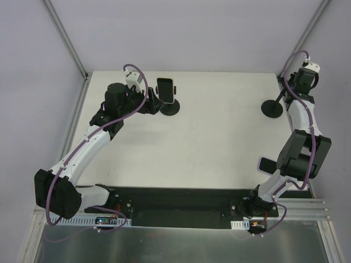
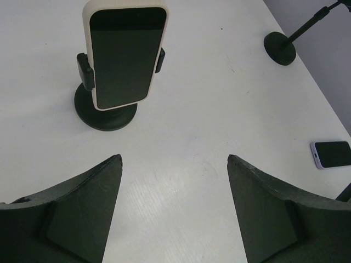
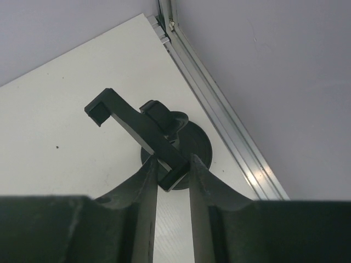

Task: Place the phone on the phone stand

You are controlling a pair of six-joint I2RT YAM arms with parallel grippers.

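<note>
A cream-cased phone rests upright in the cradle of a black phone stand at the back left. In the left wrist view the phone and the stand's base lie ahead of my left gripper, which is open, empty and apart from them; it also shows in the top view. A second black stand is at the back right. My right gripper is shut on the lower end of that stand's cradle. A second phone lies flat on the table.
The second phone lies by the right arm's elbow, partly hidden by it. An aluminium frame rail runs along the table's right edge close to the second stand. The second stand also shows in the left wrist view.
</note>
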